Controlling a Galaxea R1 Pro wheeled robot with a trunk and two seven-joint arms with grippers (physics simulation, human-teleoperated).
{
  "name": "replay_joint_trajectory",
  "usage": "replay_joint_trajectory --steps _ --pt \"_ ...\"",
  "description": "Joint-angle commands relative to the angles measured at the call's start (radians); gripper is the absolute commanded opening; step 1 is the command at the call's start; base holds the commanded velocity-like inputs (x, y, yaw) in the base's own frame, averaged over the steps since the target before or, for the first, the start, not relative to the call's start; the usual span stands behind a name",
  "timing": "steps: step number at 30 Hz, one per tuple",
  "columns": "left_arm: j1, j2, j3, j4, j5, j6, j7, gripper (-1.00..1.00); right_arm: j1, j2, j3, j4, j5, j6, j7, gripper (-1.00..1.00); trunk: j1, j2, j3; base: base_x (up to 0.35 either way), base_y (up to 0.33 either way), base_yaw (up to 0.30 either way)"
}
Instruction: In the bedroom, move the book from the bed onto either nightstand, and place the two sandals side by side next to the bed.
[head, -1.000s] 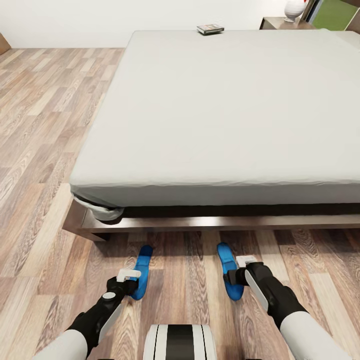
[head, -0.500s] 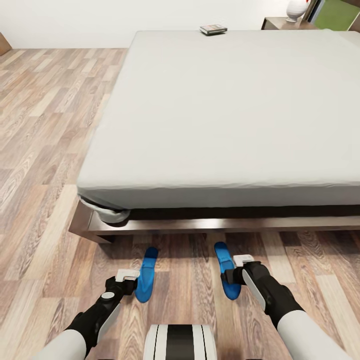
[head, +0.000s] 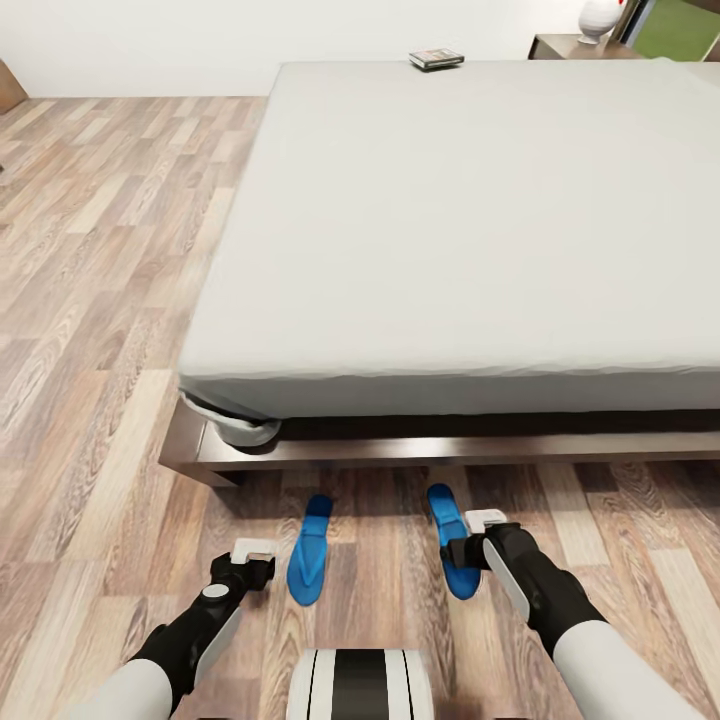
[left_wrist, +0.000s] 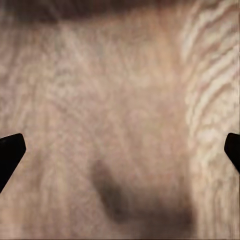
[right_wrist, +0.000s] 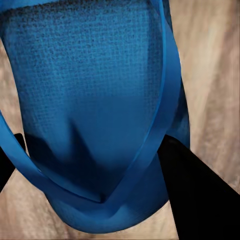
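Your right gripper (head: 468, 552) is clamped on one sandal (head: 450, 542); the other sandal (head: 310, 550) lies parallel, left of it, beside your spread, empty left gripper (head: 258, 566).

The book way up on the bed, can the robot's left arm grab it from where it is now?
Probably not. The book lies at the far end of the bed, and the left claw hangs low over the floor at the near end, so the whole mattress lies between them. The robot would likely have to drive around first.
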Motion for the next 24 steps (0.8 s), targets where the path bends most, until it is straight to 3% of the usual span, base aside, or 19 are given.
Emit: replay_joint_trajectory --steps 1,9,24 --pt "0.0 0.001 -0.008 -0.002 0.01 0.005 0.007 1.0 0.0 0.001 0.003 -0.002 -0.005 0.005 -0.004 -1.0 0.0 0.0 -0.001 0.0 0.242 0.0" --pt "0.0 0.001 -0.008 -0.001 0.01 0.006 0.007 1.0 0.0 0.009 0.004 -0.002 -0.005 0.002 -0.004 -1.0 0.0 0.0 -0.001 0.0 0.225 0.0" --pt "0.0 0.001 -0.008 0.001 0.01 0.006 0.003 1.0 0.0 0.021 0.005 0.013 -0.005 -0.003 -0.004 -1.0 0.0 0.0 -0.001 0.0 0.119 0.0"
